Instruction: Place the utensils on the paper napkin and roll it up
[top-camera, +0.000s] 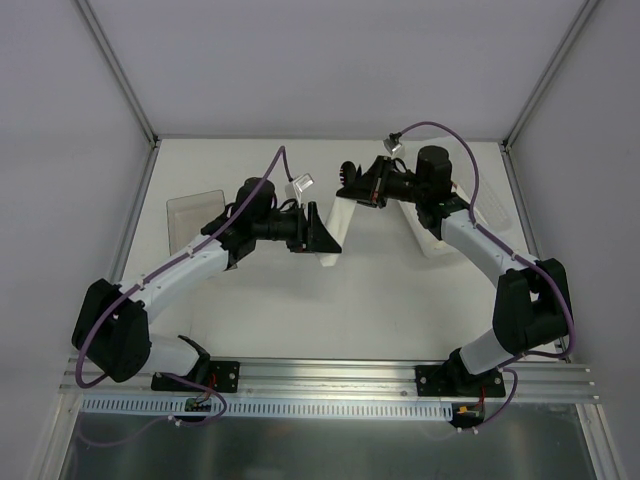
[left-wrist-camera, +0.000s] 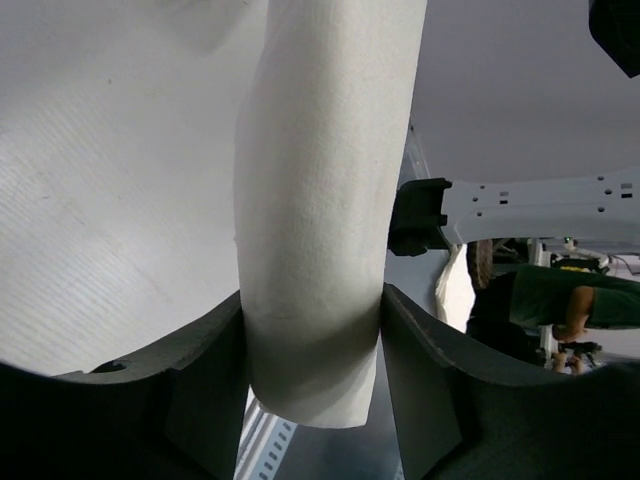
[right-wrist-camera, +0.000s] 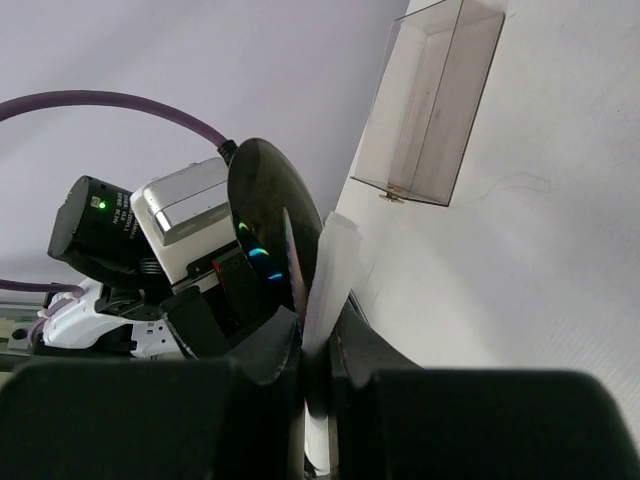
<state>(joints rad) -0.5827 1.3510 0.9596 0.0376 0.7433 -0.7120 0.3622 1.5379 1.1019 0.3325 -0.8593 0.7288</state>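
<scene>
The paper napkin (top-camera: 336, 232) is rolled into a white tube and held off the table between both grippers. My left gripper (top-camera: 318, 238) is closing around the roll's near end; in the left wrist view the roll (left-wrist-camera: 320, 230) is squeezed between my fingers (left-wrist-camera: 205, 385). My right gripper (top-camera: 354, 186) is shut on the roll's far end (right-wrist-camera: 335, 265). The spoon's black oval bowl (right-wrist-camera: 262, 215), with rainbow glints, sticks out of the roll beside my right fingers (right-wrist-camera: 265, 345). The iridescent piece is hidden, apart from perhaps a thin edge by the bowl.
A clear plastic box (top-camera: 193, 218) lies at the table's left and shows in the right wrist view (right-wrist-camera: 430, 100). A white object (top-camera: 432, 242) and a clear container (top-camera: 490, 205) lie under the right arm. A small camera sits on the left wrist.
</scene>
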